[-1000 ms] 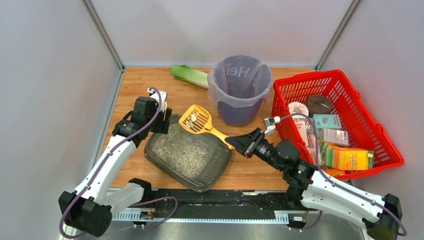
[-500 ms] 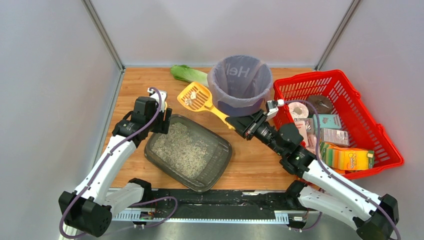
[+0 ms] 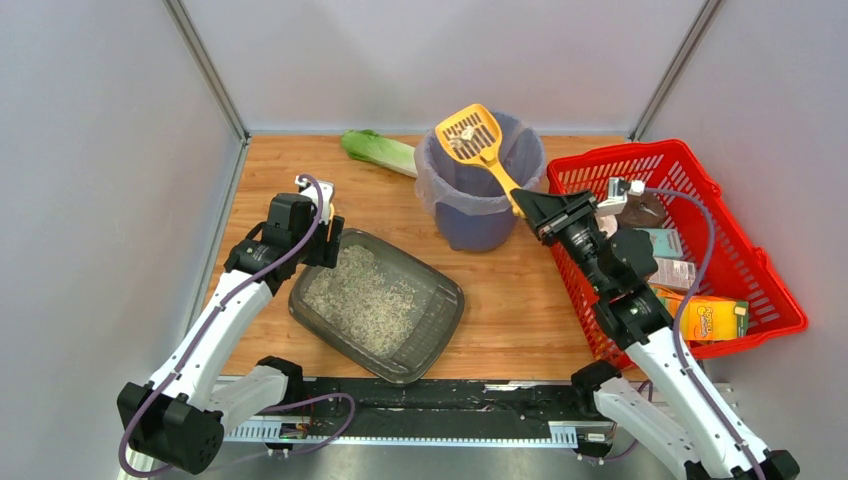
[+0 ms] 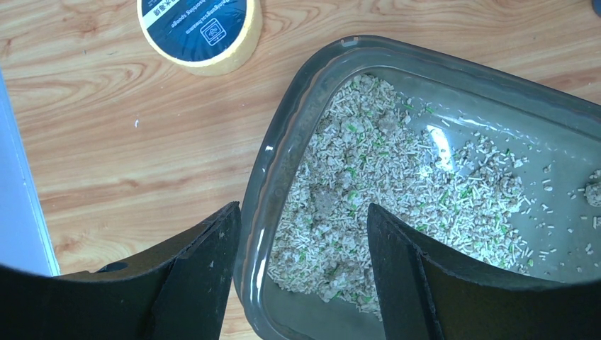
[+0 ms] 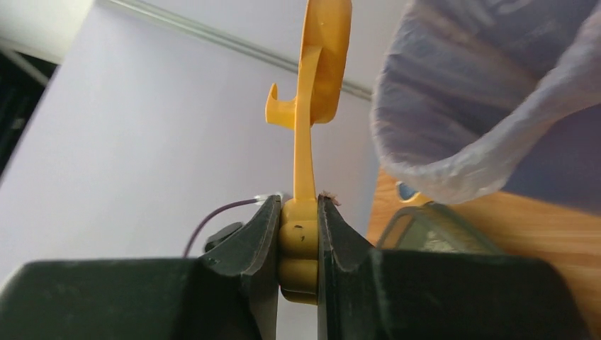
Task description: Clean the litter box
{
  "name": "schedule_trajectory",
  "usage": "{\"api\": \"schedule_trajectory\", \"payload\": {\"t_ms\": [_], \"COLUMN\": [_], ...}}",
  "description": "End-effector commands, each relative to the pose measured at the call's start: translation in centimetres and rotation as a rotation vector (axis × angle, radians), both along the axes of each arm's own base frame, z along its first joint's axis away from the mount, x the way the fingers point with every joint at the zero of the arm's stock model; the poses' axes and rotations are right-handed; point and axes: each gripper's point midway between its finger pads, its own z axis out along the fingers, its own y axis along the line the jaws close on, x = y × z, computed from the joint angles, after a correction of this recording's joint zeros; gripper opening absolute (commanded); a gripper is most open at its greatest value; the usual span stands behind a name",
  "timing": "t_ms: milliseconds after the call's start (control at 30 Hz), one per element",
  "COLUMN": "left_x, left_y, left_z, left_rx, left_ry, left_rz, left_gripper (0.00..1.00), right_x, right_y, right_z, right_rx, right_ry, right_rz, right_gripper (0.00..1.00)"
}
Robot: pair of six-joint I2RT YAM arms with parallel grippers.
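Observation:
The litter box (image 3: 438, 320), a dark grey tray of grey-beige litter, lies at the near left of the table. My left gripper (image 3: 325, 246) is open at its far left corner. In the left wrist view (image 4: 303, 212) its jaws straddle the box's rim (image 4: 264, 184), one outside over the wood and one inside over the litter. My right gripper (image 3: 528, 206) is shut on the handle of a yellow slotted scoop (image 3: 470, 133). The scoop carries a few pale clumps and is held above the purple bag-lined bin (image 3: 478, 215). The right wrist view shows the gripper (image 5: 298, 205), the scoop (image 5: 322, 57) and the bin's bag (image 5: 489, 92).
A red mesh basket (image 3: 700, 165) with boxes and packets stands at the right, close beside my right arm. A green leafy cabbage (image 3: 378, 150) lies at the back, left of the bin. A yellow sponge (image 4: 200, 28) lies on the wood beyond the box's corner.
My right gripper has lifted the scoop from the litter box's far edge up and to the right, over the bin. The left arm and the box have not moved.

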Motion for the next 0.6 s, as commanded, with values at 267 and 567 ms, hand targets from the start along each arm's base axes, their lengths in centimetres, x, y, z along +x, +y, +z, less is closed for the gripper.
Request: {"api": "schedule_trajectory", "payload": {"t_ms": [267,567], "left_x": [0.4,0.3], "left_y": [-0.6,-0.9], "left_z": [0.8,0.7], "left_rx": [-0.020,-0.032], "left_ry": [-0.031,-0.024], "left_rz": [-0.021,-0.030], "left_gripper": [0.74,0.73], "right_x": [1.4,1.4], "right_y": [-3.8,-4.8], "right_z": [0.3,0.0], "right_rx": [-0.675,-0.980], "right_ry": [-0.115,-0.183], "right_rz": [-0.103,-0.086], "right_gripper": [0.00,0.00]}}
